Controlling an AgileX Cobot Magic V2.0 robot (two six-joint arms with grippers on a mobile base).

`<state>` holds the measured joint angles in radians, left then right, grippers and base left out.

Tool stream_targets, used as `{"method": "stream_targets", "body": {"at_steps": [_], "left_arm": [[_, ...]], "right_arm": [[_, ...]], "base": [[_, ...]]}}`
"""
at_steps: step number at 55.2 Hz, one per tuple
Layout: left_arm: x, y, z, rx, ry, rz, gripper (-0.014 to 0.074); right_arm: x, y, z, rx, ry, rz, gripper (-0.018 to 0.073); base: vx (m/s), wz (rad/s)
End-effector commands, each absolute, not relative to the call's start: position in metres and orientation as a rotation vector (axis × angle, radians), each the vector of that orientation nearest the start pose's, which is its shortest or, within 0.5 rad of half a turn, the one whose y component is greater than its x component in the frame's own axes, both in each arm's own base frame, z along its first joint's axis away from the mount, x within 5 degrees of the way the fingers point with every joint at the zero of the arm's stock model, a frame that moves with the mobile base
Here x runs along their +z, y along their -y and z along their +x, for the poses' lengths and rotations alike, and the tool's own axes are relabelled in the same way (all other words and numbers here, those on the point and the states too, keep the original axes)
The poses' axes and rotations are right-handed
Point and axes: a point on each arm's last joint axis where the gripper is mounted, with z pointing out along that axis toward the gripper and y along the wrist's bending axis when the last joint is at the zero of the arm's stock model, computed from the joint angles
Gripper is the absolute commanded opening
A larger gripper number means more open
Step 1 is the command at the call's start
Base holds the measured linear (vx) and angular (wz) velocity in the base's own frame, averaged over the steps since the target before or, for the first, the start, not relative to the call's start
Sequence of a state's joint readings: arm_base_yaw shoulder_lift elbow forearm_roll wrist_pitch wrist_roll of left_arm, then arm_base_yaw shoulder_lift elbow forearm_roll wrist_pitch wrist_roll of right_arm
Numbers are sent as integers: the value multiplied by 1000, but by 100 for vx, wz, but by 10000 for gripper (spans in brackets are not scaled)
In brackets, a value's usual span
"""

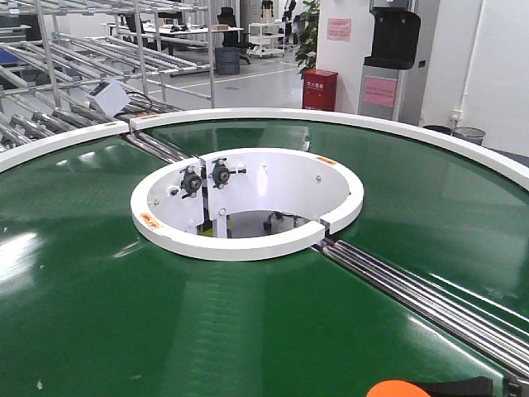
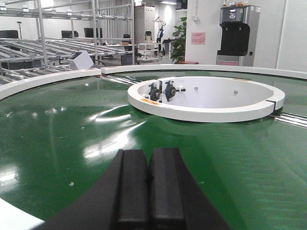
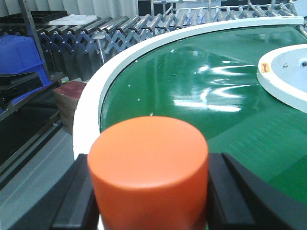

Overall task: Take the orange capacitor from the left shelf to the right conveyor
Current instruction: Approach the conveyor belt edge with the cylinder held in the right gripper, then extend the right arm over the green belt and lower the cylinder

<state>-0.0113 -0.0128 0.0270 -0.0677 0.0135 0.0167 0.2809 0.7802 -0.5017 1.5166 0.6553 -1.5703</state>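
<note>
The orange capacitor (image 3: pixel 148 167) fills the bottom of the right wrist view, held between the black fingers (image 3: pixel 72 201) of my right gripper (image 3: pixel 149 201), which is shut on it. It sits over the white outer rim (image 3: pixel 91 115) of the green conveyor (image 3: pixel 206 96). Its orange top (image 1: pixel 397 389) also peeks in at the bottom edge of the front view, next to a black finger (image 1: pixel 459 386). My left gripper (image 2: pixel 149 179) is shut and empty, low over the green belt (image 2: pixel 72 139). The steel shelf rack (image 1: pixel 74 58) stands at the far left.
The white inner ring (image 1: pixel 248 203) with black rollers (image 1: pixel 207 176) sits mid-belt. Metal seam strips (image 1: pixel 421 294) cross the belt at right. Blue bins (image 3: pixel 19 57) and expandable roller rails (image 3: pixel 120 26) lie left of the rim. A red box (image 1: pixel 320 89) and a water dispenser (image 1: pixel 393 58) stand behind.
</note>
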Motion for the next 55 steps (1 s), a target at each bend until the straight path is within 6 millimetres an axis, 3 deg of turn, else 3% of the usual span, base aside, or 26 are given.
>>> {"method": "stream_targets", "body": {"at_steps": [1,39,55], "left_arm": [[201,0,56,-63,-1450,-39,-6],[201,0,56,-63,-1450,-39,-6],[201,0,56,-63,-1450,-39,-6]], "right_arm": [[320,-95,125,769,-1589,-738,362],[321,-94,126,765,-1592,-725,362],[316,-82,139,645,-1701,-528,362]], "base": [[0,0],[0,0],[0,0]]}}
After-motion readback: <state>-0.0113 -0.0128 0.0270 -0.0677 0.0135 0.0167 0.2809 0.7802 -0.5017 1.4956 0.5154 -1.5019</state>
